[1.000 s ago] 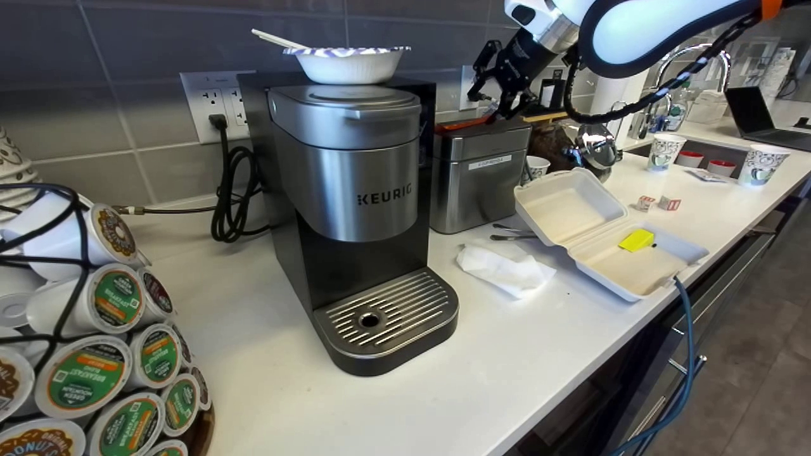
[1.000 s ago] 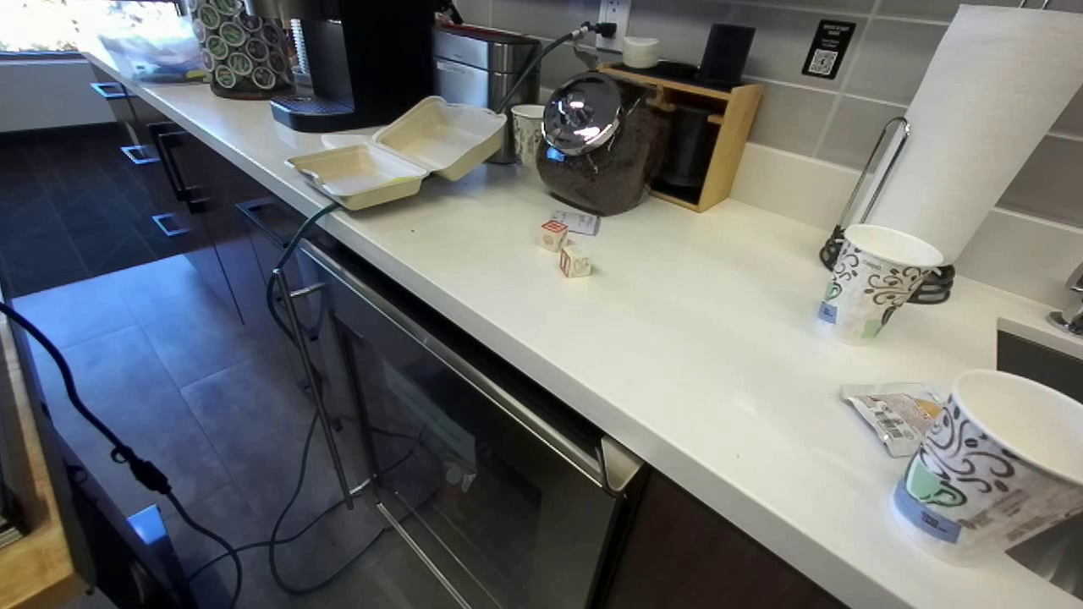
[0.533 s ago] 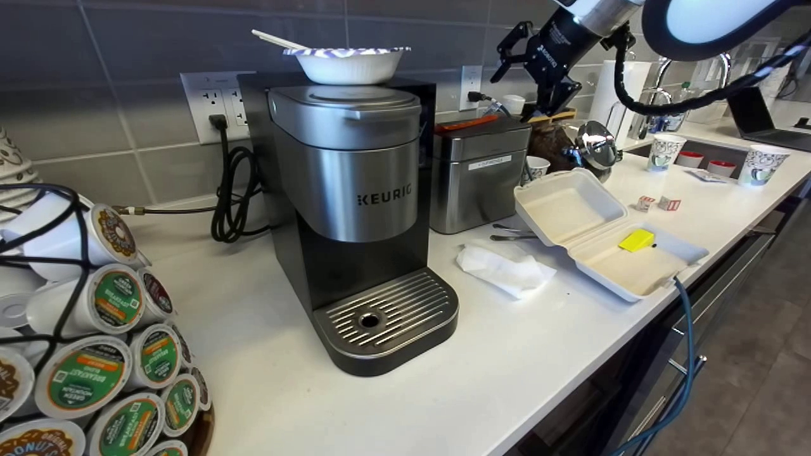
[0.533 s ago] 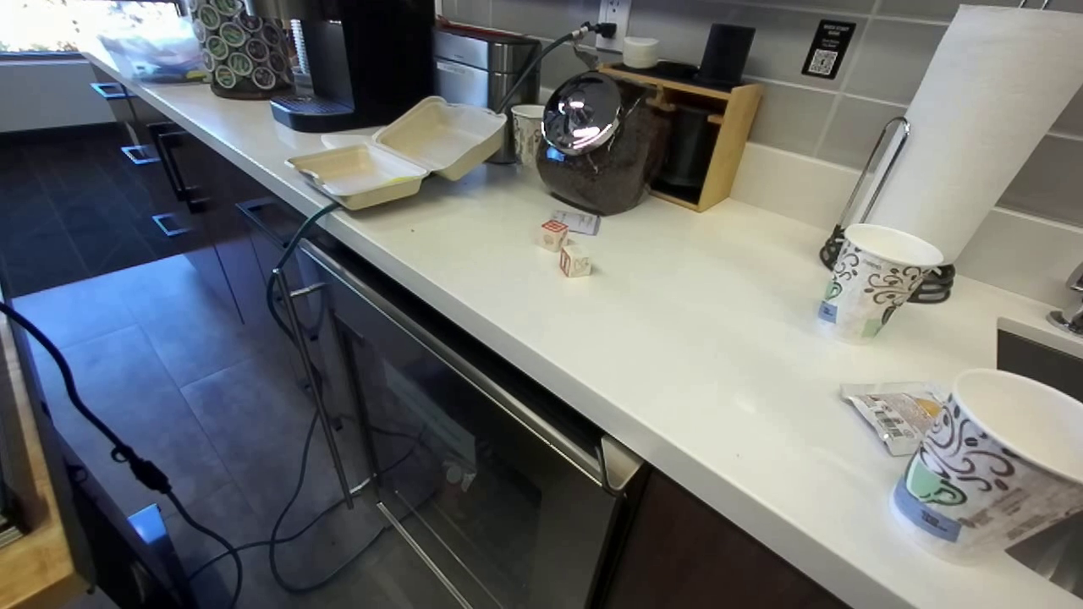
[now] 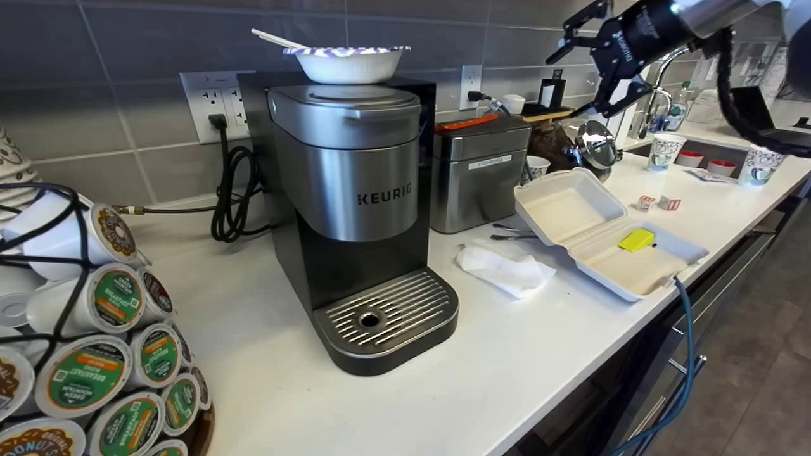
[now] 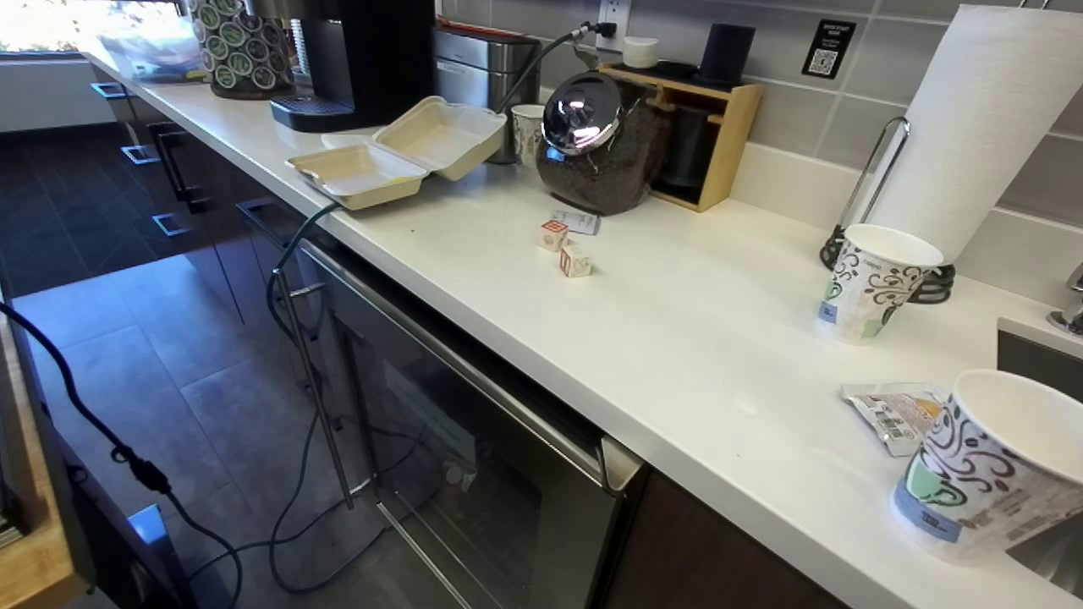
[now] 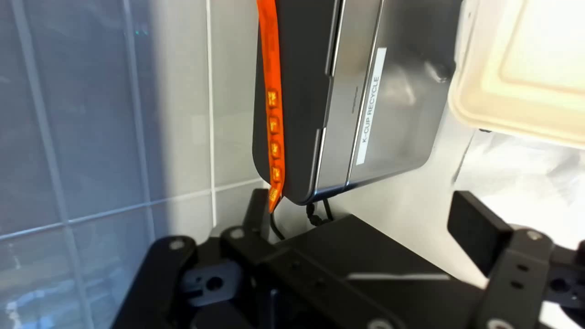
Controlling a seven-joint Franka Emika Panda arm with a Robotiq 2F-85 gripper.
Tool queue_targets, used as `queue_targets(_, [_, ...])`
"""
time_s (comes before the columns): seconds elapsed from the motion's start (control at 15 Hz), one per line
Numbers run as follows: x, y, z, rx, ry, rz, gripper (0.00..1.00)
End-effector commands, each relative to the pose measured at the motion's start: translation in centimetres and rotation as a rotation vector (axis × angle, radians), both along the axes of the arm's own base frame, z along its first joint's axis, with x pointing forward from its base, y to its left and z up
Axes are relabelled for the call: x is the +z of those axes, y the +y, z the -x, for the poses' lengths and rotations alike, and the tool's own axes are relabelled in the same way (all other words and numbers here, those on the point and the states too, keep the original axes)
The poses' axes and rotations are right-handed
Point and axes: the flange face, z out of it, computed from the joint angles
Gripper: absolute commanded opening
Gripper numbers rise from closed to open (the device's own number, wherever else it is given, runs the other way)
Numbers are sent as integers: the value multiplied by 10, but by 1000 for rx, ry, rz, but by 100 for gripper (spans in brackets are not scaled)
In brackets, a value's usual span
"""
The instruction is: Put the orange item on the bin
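My end effector point(image 5: 561, 88) hangs in the air, its blunt, angular black fingers point(image 7: 480, 228) spread wide apart. The orange strip point(image 7: 271, 59), thin and flat as ribbon, lies along the smooth dark top of a boxy steel bin point(image 7: 402, 114); in an exterior view it sits well apart from me. A row of small yellowish squares marks it, and its bent end pokes past the bin's rounded corner. A white label point(image 7: 371, 105) reading "K-CUP RECYCLE" runs across the brushed metal. On the glossy white tabletop point(image 5: 393, 405), just beside the bin, stands a coffee machine point(image 5: 386, 183) with a curved metallic head and ribbed drip tray, a wavy-rimmed paper bowl point(image 5: 348, 66) on top. A crumpled napkin point(image 5: 505, 270) lies near an open, hinged foam tray point(image 5: 633, 269) holding a bright yellow piece point(image 5: 637, 240). In an exterior view, a bulging see-through jar point(image 6: 605, 182) has a mirror-bright round lid.
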Motion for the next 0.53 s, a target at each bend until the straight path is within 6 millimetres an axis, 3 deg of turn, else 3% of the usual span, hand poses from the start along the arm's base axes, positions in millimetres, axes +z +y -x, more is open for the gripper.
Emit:
queue_targets(0.0, [16, -18, 72, -84, -74, -6, 100])
queue_targets(0.33, [29, -1, 141, -149, -230, 119, 100])
queue_targets(0.4, [33, -5, 109, -111, -180, 78, 100])
queue_targets(0.47, [35, -2, 117, -123, -199, 85, 100])
